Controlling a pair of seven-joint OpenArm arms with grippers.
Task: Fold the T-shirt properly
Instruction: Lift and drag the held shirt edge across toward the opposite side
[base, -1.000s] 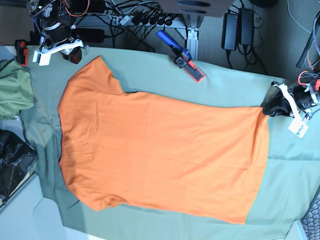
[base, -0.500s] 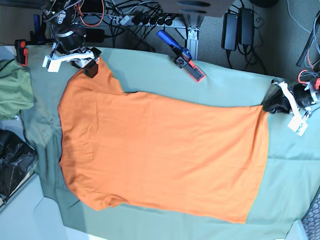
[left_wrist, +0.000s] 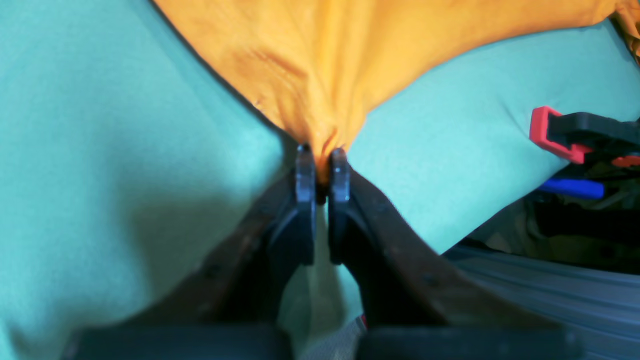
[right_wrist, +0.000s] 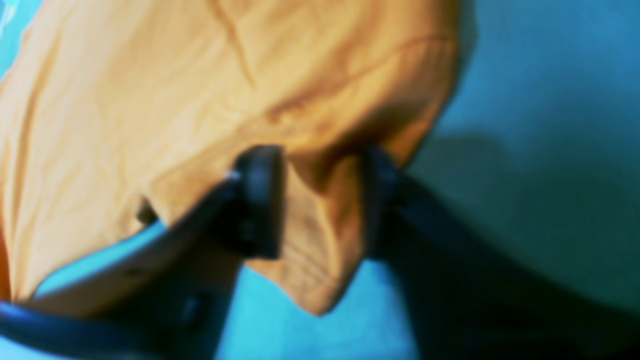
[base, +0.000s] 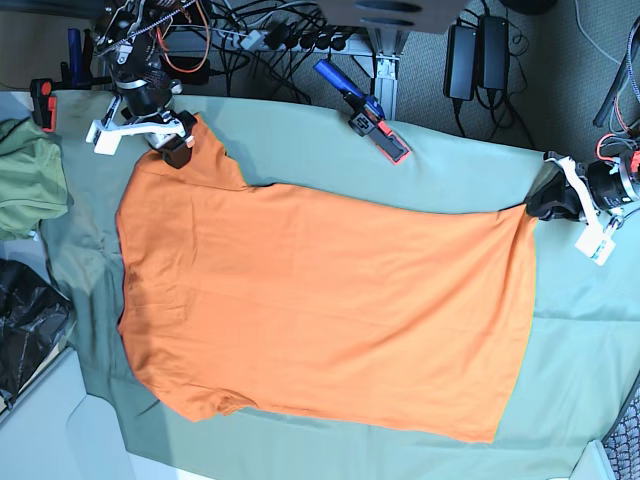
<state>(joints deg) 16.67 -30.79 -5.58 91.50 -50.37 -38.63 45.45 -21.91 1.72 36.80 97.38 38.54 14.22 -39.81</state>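
Observation:
The orange T-shirt (base: 320, 310) lies flat on the pale green table cloth (base: 580, 380), with its collar end to the left and its hem to the right. My left gripper (base: 542, 205) is shut on the hem's far corner. In the left wrist view the cloth (left_wrist: 325, 60) is pinched between the gripper's (left_wrist: 320, 155) two pads and pulled taut. My right gripper (base: 180, 142) sits at the far sleeve. In the right wrist view its jaws (right_wrist: 320, 200) stand apart around a bunched fold of sleeve (right_wrist: 200, 90).
An olive green garment (base: 30, 185) is bunched at the left edge, with a black bag (base: 30, 330) below it. A blue and red clamp (base: 365, 115) grips the table's far edge and shows in the left wrist view (left_wrist: 565, 135). Cables (base: 290, 40) lie behind the table.
My right gripper has come from beyond the table's far left corner onto the far sleeve and opened wider. The left gripper has kept its hold on the hem corner.

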